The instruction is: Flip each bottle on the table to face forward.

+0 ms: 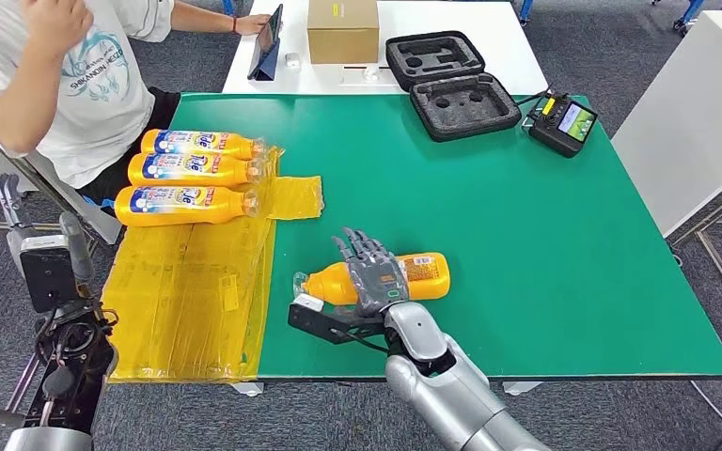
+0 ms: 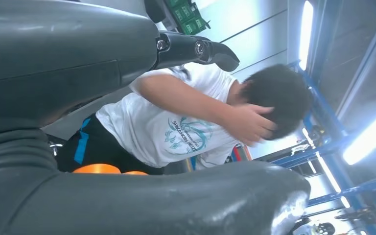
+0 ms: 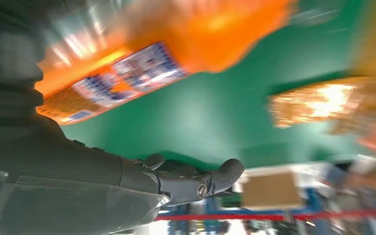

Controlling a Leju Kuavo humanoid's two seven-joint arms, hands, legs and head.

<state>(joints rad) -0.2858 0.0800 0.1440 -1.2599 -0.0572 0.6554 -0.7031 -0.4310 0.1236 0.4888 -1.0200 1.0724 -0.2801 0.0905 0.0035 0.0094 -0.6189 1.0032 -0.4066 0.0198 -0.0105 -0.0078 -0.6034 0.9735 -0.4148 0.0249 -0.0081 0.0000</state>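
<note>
Far left, the left hand (image 1: pixel 42 258) hangs off the table edge, beside the yellow sheet (image 1: pixel 193 291). From its wrist cam the thumb (image 2: pixel 176 205) and dark fingers (image 2: pixel 196 49) sit apart w/ nothing between them, so it looks spread and holding nothing.

Behind it a person (image 1: pixel 85 75) in a white tee sits at the table's far left corner, one hand up on the head.

Next, three bottles (image 1: pixel 193 174) lie in a row on the far end of the yellow sheet, side by side and touching, caps pointing right, blue-white labels up. A crinkled flap of the sheet (image 1: pixel 296 197) spills onto the green mat (image 1: pixel 526 235) just right of them.

Mid table, near the front edge: a fourth bottle (image 1: pixel 428 272) lies on its side on the mat, cap end left, base right. The right hand (image 1: pixel 371 272) hovers open above it, fingers reaching out over the body and pointing away from the robot. Whether the thumb is curled under it I can't tell, but there's no grip. Right wrist cam is blurred: orange bottle (image 3: pixel 176 44) w/ label close above the thumb (image 3: pixel 215 178).

Far side: tablet (image 1: pixel 268 42), cardboard box (image 1: pixel 343 28), open black foam case (image 1: pixel 451 85). Far right corner of mat: a controller (image 1: pixel 564 122) w/ screen.
</note>
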